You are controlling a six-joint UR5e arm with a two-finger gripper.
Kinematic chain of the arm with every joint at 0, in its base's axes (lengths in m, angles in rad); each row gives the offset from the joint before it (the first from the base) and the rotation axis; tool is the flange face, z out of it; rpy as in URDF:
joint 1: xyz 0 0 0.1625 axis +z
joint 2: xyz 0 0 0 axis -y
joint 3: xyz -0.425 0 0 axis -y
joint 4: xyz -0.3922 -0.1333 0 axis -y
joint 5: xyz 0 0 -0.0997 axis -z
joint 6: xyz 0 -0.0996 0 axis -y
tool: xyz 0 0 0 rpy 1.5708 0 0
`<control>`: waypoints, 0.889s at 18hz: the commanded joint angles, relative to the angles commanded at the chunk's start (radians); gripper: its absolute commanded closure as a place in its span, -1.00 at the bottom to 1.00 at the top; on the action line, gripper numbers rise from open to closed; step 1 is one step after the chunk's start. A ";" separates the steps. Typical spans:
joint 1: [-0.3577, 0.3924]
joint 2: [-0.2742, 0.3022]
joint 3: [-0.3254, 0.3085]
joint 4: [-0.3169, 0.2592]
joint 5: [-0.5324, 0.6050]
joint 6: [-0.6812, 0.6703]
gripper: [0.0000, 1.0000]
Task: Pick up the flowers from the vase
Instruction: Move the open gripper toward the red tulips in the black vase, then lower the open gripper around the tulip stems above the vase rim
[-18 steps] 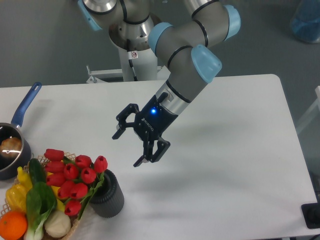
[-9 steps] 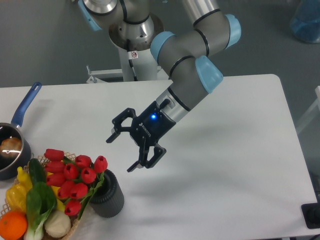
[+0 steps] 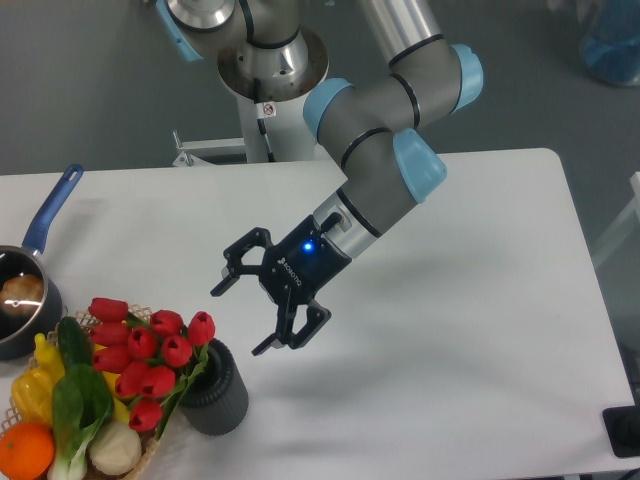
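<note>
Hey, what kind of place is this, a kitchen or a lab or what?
Probably a robotics lab staged as a kitchen: the arm's pedestal stands on grey floor behind a plain white table, with flowers, a saucepan and vegetables as props.

counter [image 3: 480, 330]: white, rounded corners | floor [image 3: 90, 90]: plain grey | light: soft, even | blue translucent object [image 3: 612, 40]: top right

White "ROBOTIQ" lettering stands on the claw [image 3: 240, 319].

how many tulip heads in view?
About 10, in one bunch of tulips leaning left out of the vase, over the basket of vegetables. Some heads overlap, so more may be hidden.
</note>
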 joint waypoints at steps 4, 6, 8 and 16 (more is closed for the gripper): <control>-0.011 -0.015 0.006 0.020 -0.014 -0.009 -1.00; -0.011 -0.020 0.017 0.020 -0.021 -0.046 -1.00; -0.011 -0.022 0.020 0.020 -0.021 -0.083 -1.00; -0.023 -0.049 0.048 0.021 -0.020 -0.080 -1.00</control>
